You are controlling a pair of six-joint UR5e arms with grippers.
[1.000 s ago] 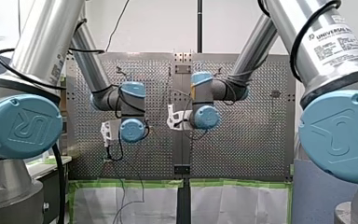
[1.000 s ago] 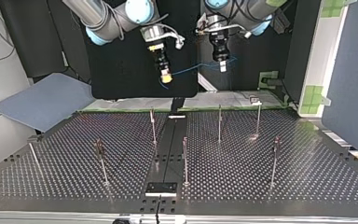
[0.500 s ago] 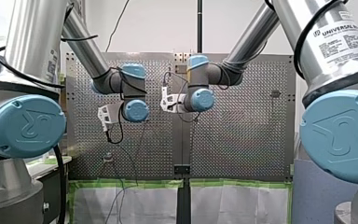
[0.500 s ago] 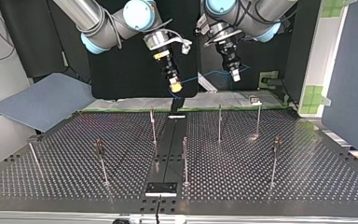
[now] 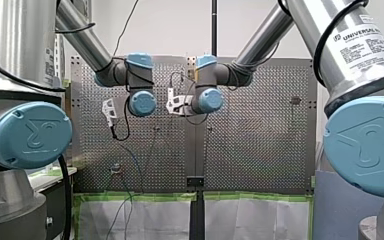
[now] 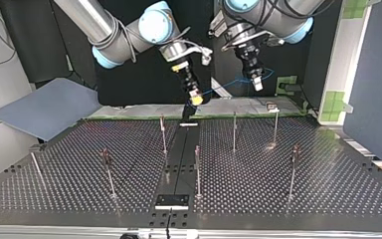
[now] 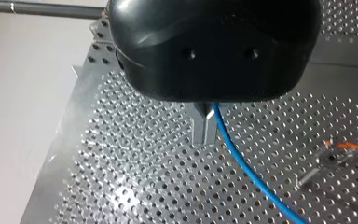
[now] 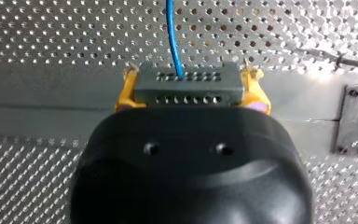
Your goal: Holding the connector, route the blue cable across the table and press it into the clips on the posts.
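In the top view, thin posts (image 6: 197, 172) are standing upright on the perforated counter (image 6: 318, 191), nearest the camera. Beyond them, above the counter's far edge, my right jaws, yellow-padded, are clamping the grey connector (image 8: 186, 86) by its two ends. The blue cable (image 8: 173, 37) is running out of the connector and hanging in the air across to my left jaws, whose metal fingers (image 7: 198, 128) are pinching shut on it, well above the posts.

Top view: posts (image 6: 234, 132) stand across the table (image 6: 328, 189) below; upper centre, right gripper (image 6: 196, 99) hangs left of left gripper (image 6: 257, 85), cable (image 6: 219, 87) between.
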